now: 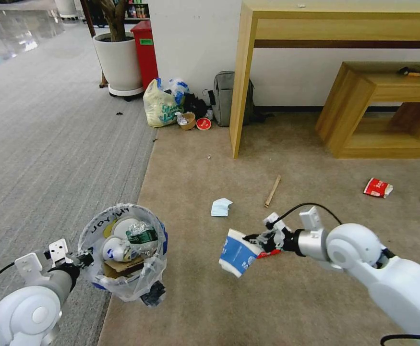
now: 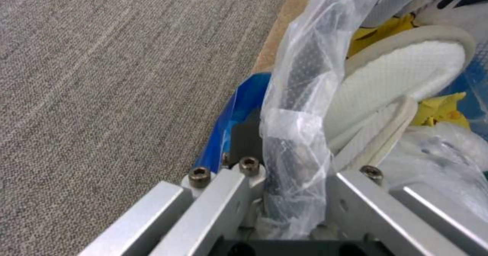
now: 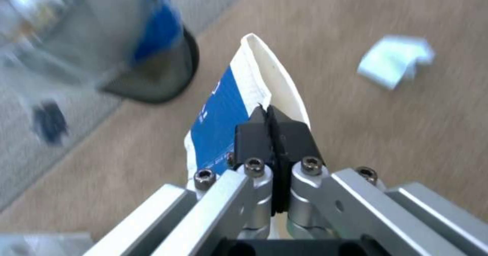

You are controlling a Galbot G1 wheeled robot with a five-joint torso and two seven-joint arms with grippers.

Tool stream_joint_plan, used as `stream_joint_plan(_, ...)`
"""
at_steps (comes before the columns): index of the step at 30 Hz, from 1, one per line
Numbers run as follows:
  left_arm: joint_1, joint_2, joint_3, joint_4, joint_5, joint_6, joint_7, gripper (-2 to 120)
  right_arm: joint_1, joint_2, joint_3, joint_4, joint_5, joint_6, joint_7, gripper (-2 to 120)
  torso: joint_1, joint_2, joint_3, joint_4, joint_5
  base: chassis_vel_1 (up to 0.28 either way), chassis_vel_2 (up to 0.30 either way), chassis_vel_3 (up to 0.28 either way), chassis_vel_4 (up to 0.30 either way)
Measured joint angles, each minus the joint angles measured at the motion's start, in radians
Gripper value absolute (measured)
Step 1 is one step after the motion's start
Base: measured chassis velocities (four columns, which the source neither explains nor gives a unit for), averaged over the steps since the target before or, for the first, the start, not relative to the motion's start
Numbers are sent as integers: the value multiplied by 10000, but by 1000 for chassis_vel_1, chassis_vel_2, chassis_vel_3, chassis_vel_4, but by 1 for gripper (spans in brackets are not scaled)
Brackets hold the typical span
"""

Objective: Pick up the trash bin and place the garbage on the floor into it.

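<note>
Lined trash bin aloft, crushed blue-white cup beside it

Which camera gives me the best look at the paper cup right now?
The head view: the whole blue-white paper cup shows, squashed, held by the right gripper above the floor, beside the trash bin. The right wrist view shows its pinched rim close up. The left wrist view looks at the bin's bag and a slipper.

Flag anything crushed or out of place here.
The paper cup in the right gripper is squashed flat at its rim. A face mask, stick and red carton lie on the carpet.
</note>
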Motion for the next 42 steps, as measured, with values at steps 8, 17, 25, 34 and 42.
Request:
stream_joint_plan(8, -24, -9, 54, 118, 90, 0, 45, 0, 226, -111, 901, 712, 449, 0, 56, 0, 0, 0, 0, 3, -1, 0, 0, 0, 0)
stream_joint_plan(17, -90, -67, 292, 451, 377, 0, 137, 0, 972, -288, 2074, 2012, 1665, 0, 360, 0, 0, 0, 0, 1, -1, 0, 0, 0, 0)
stream_joint_plan(25, -113, 10, 852, 451, 711, 0, 147, 0, 2551, 860, 766, 2377, 2908, 0, 1211, 0, 1, 0, 1, 3, -1, 0, 0, 0, 0)
stream_joint_plan(34, -119, -4, 1465, 348, 901, 0, 149, 0, 3184, 1578, -109, 2257, 3555, 0, 1909, 0, 0, 0, 1, 1, -2, 0, 0, 0, 0)
stream_joint_plan(42, -132, 107, 1719, 31, 778, 0, 52, 0, 3105, 1795, -1139, 1919, 3477, 0, 2246, 0, 1, 0, 1, 1, -1, 0, 0, 0, 0)
